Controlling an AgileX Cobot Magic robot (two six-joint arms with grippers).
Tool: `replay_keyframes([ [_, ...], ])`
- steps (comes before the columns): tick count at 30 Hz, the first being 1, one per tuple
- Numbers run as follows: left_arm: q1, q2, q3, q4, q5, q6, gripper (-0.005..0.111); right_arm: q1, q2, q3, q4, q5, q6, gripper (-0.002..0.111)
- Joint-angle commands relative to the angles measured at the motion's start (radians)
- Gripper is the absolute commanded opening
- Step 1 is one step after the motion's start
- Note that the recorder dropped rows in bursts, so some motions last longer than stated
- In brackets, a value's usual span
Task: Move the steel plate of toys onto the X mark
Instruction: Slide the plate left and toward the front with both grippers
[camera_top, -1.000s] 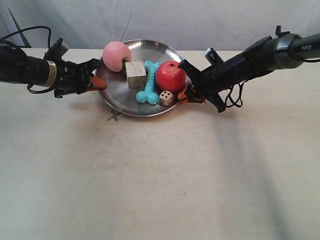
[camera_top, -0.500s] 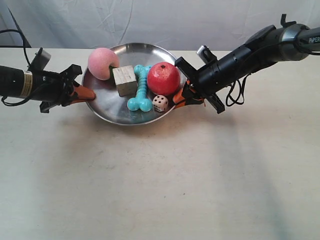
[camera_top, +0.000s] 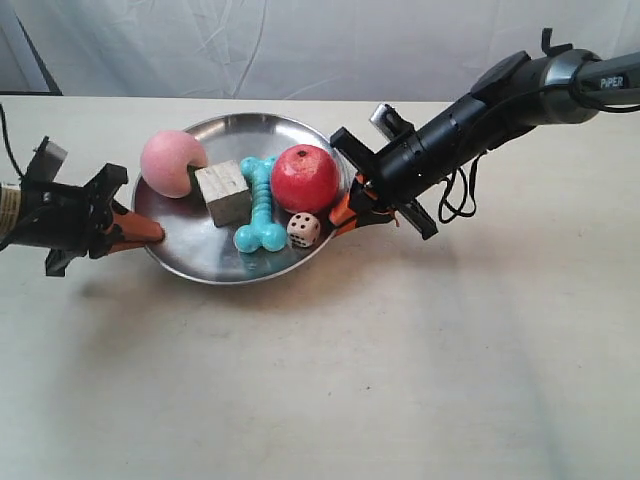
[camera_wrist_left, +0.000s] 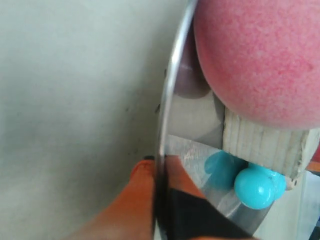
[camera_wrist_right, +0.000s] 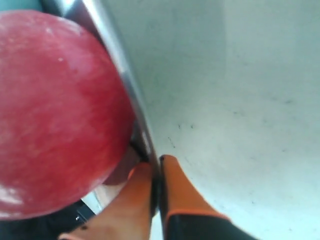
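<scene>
The steel plate (camera_top: 205, 258) hangs between both arms, with its shadow on the table under its near edge. In it lie the pink ball (camera_top: 170, 162), wooden cube (camera_top: 222, 192), turquoise bone (camera_top: 258, 205), red ball (camera_top: 305, 178) and white die (camera_top: 303, 229). My left gripper (camera_top: 150, 235) is shut on the rim (camera_wrist_left: 167, 100) beside the pink ball (camera_wrist_left: 260, 55), the cube (camera_wrist_left: 260, 145) and the bone (camera_wrist_left: 257, 185). My right gripper (camera_top: 343, 212) is shut on the opposite rim (camera_wrist_right: 115, 50) next to the red ball (camera_wrist_right: 55, 110). The X mark is hidden.
The pale tabletop (camera_top: 330, 380) spreads wide in front of the plate. A white cloth backdrop (camera_top: 300, 45) hangs behind the table's far edge. A black cable (camera_top: 458, 205) loops under the right arm.
Both arms have carried the plate toward the exterior view's left and a little nearer. The X mark, seen by the plate's near edge a second ago, is now covered.
</scene>
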Motion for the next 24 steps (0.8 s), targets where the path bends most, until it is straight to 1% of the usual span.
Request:
replay_keyframes([
  [1,0.028,-0.033,0.055,0.045,-0.057,0.018,0.0,0.027,-0.016,-0.009,0.073,-0.001,-0.003,-0.001],
  [7,0.035,-0.044,0.076,0.045,-0.024,0.018,0.0,0.073,0.004,-0.009,0.017,-0.061,0.023,-0.001],
  [12,0.042,-0.044,0.106,0.045,0.063,0.018,0.0,0.106,0.036,-0.009,0.024,-0.092,0.03,-0.001],
  [17,0.08,-0.044,0.136,0.045,0.127,0.018,0.0,0.122,0.051,-0.009,0.028,-0.125,0.03,-0.001],
  [20,0.102,-0.044,0.142,0.045,0.134,0.02,0.0,0.128,0.064,-0.009,0.032,-0.126,0.03,-0.001],
  [24,0.104,-0.044,0.142,0.045,0.139,0.03,0.0,0.131,0.08,-0.009,0.03,-0.137,0.01,-0.001],
])
